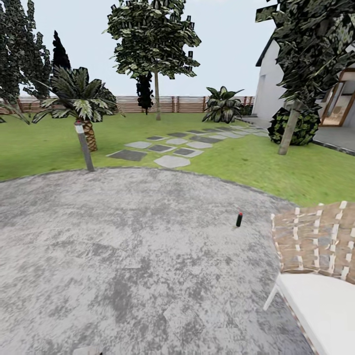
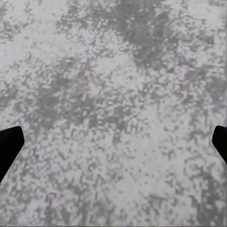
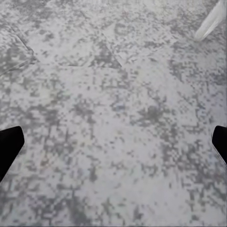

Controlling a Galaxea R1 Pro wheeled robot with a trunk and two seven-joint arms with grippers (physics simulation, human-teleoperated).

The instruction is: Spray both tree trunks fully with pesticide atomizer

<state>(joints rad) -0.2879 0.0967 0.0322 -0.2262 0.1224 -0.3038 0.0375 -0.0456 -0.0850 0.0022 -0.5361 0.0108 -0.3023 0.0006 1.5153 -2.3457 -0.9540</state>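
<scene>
Below both my grippers lies mottled grey paving point(image 1: 123, 256). My left gripper point(image 2: 113, 142) hangs over it with its two dark fingertips point(image 2: 9, 144) spread wide, nothing between them. My right gripper point(image 3: 113, 142) is the same: jaws wide apart, empty, with bare paving between the tips and a pale slanted chair leg point(image 3: 210, 21) beyond them.

Well ahead of my jaws and off toward my right side, a small dark object with a red top point(image 1: 239, 219) stands upright on the paving; it is too small for me to say whether it is the pesticide atomizer. Just beside it on the right sits a chair with a woven brown-and-white back point(image 1: 318, 239) and a white seat.

Farther out, past the paving's edge, the lawn point(image 1: 44, 143) begins. One tree point(image 1: 154, 37) stands far ahead near the slatted fence point(image 1: 187, 103), its thin-looking trunk point(image 1: 157, 96) upright. A second tree's trunk point(image 1: 289, 130) leans on the right, before a dark shrub by the house. A grey bollard point(image 1: 84, 146) and a short palm point(image 1: 79, 98) stand to the left, with stepping stones point(image 1: 170, 148) to their right.
</scene>
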